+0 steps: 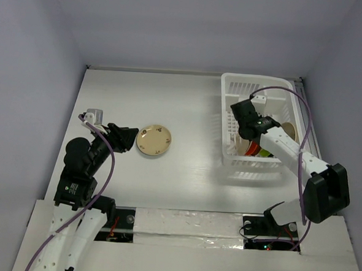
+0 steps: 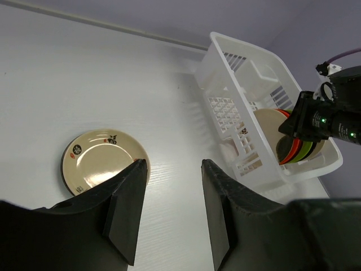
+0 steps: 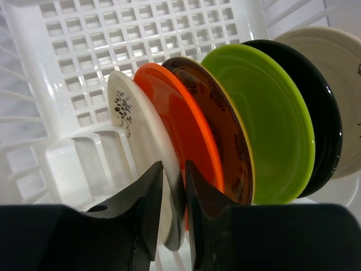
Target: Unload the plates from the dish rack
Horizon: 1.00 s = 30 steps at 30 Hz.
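Observation:
In the white dish rack [image 1: 258, 85] several plates stand on edge: a cream plate with dark motifs [image 3: 132, 121], then an orange [image 3: 180, 124], a brown patterned [image 3: 220, 130], a lime green [image 3: 265, 124], a black [image 3: 321, 113] and another cream one [image 3: 344, 73]. My right gripper [image 3: 174, 169] reaches down into the rack [image 3: 113, 45] and is shut on the rim of the first cream plate. Another cream plate [image 1: 154, 140] lies flat on the table. My left gripper [image 2: 175, 169] hovers just left of that plate [image 2: 104, 161], open, with nothing between its fingers.
The rack [image 2: 237, 51] stands at the table's far right, close to the right wall. The right arm [image 2: 333, 121] hangs over its near end. White table lies between the flat plate and the rack.

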Motion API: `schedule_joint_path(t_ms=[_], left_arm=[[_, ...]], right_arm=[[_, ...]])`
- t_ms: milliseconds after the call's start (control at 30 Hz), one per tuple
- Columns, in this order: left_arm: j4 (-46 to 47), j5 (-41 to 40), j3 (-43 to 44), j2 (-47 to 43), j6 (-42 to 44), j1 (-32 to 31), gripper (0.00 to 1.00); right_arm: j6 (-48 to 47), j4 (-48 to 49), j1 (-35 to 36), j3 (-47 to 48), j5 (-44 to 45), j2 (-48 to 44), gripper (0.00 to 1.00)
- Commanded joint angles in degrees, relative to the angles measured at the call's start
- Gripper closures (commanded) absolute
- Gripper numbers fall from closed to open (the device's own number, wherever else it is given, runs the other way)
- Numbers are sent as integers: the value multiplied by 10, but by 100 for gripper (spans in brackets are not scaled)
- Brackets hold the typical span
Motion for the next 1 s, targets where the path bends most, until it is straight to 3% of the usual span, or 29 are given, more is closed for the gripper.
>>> schedule_joint_path(t_ms=[0,133,267,633,967], left_arm=[[14,0,-1,-4,0,1,59],[14,0,-1,-4,0,1,59],[15,1,-1,-7,0,1,59],[15,0,-2,-12,-1,1,59],[15,0,-2,-11,-1,1,59]], right_arm=[[0,1,-1,17,27,14,74],[-9,-10,-1,24,38,7,90],[-22,-35,4,40,56,-9,97],[-28,-115,52,101,133,-33,100],[-1,-122,109,191,178,-85,100]])
